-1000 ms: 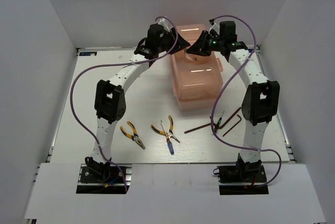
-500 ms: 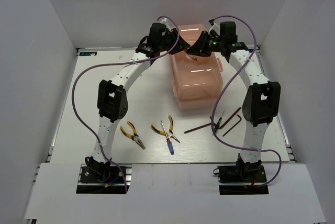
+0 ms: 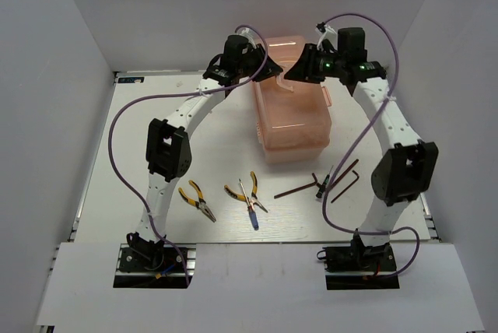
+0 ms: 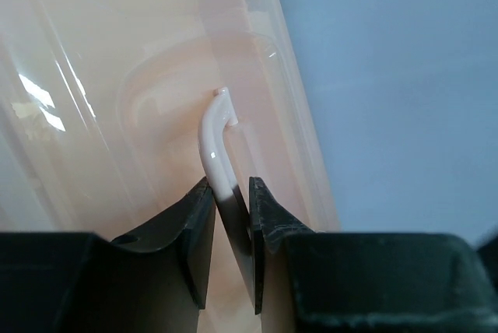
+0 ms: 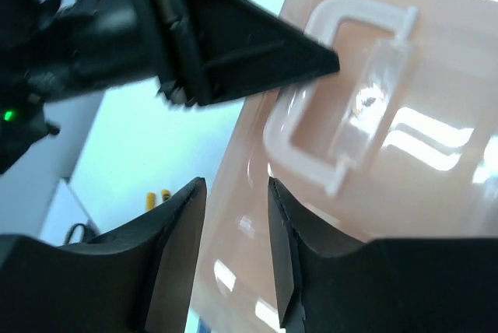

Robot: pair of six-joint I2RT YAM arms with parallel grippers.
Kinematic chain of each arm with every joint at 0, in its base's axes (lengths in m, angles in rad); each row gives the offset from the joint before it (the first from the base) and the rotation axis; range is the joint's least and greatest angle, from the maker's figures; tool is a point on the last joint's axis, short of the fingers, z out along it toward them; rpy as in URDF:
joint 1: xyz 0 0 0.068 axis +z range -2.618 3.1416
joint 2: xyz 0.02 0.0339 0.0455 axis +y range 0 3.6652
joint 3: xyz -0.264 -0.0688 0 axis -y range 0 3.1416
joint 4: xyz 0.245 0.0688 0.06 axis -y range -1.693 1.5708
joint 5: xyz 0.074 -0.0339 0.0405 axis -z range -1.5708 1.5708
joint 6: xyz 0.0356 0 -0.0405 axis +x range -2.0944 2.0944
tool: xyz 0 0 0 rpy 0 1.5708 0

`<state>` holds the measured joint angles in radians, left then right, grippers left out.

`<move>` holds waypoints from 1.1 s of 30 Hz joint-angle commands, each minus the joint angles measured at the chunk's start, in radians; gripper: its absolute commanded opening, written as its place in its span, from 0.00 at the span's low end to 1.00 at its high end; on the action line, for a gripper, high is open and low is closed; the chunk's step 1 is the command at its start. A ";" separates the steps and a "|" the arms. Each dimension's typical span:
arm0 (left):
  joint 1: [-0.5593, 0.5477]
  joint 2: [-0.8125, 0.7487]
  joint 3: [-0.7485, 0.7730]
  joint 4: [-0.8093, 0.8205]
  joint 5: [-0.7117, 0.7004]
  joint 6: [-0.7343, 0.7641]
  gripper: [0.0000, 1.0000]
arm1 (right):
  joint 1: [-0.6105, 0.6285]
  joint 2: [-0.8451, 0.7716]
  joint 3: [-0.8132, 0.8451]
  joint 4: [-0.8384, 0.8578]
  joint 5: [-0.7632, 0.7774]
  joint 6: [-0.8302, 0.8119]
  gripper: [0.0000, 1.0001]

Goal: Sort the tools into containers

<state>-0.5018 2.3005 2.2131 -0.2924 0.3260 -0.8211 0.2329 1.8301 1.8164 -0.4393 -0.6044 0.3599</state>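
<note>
The salmon-pink toolbox stands closed at the table's back centre. My left gripper is over its far end. In the left wrist view it is part open around the box's white lid handle, a finger on each side. My right gripper hovers beside it above the lid, open with nothing between its fingers. The tools lie on the table in front: two yellow-handled pliers, a blue-handled screwdriver, a green-black tool and dark hex keys.
White walls enclose the table on three sides. Purple cables loop from both arms over the table. The right arm's elbow stands near the hex keys. The left arm's elbow stands above the left pliers.
My left jaws have partly closed around the lid handle. My right jaws have opened and the right arm has swung outward to the right, a little away from the handle.
</note>
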 commanded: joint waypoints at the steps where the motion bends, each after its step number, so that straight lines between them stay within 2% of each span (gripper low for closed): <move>1: -0.026 0.019 -0.019 -0.059 0.016 0.031 0.32 | -0.003 -0.133 -0.061 -0.093 0.124 -0.147 0.44; 2: -0.026 0.019 -0.020 -0.059 0.016 0.031 0.32 | -0.009 -0.191 -0.110 -0.096 0.199 -0.179 0.45; 3: -0.026 0.019 -0.020 -0.059 0.016 0.031 0.32 | -0.010 -0.209 -0.111 -0.096 0.199 -0.180 0.45; 7: -0.026 0.010 -0.029 -0.070 0.016 0.052 0.43 | -0.055 -0.304 -0.231 -0.082 0.346 -0.193 0.47; 11: -0.026 -0.010 -0.029 -0.080 0.027 0.072 0.51 | -0.104 -0.339 -0.284 -0.101 0.382 -0.190 0.50; 15: -0.035 -0.021 -0.038 -0.116 0.036 0.108 0.52 | -0.182 -0.341 -0.350 -0.087 0.396 -0.187 0.53; 18: -0.035 -0.030 -0.049 -0.116 0.036 0.119 0.50 | -0.222 -0.335 -0.399 -0.050 0.364 -0.170 0.54; 26: -0.035 -0.030 -0.049 -0.134 0.045 0.139 0.33 | -0.333 -0.230 -0.465 0.085 0.207 -0.134 0.64; 29: -0.035 -0.021 -0.049 -0.134 0.045 0.149 0.24 | -0.363 -0.163 -0.460 0.137 0.115 -0.113 0.68; 33: -0.035 -0.012 -0.017 -0.125 0.054 0.149 0.11 | -0.379 -0.053 -0.399 0.165 0.051 -0.088 0.68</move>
<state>-0.5224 2.2868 2.1990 -0.3111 0.3489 -0.7525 -0.1329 1.7164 1.3617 -0.3534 -0.4580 0.2420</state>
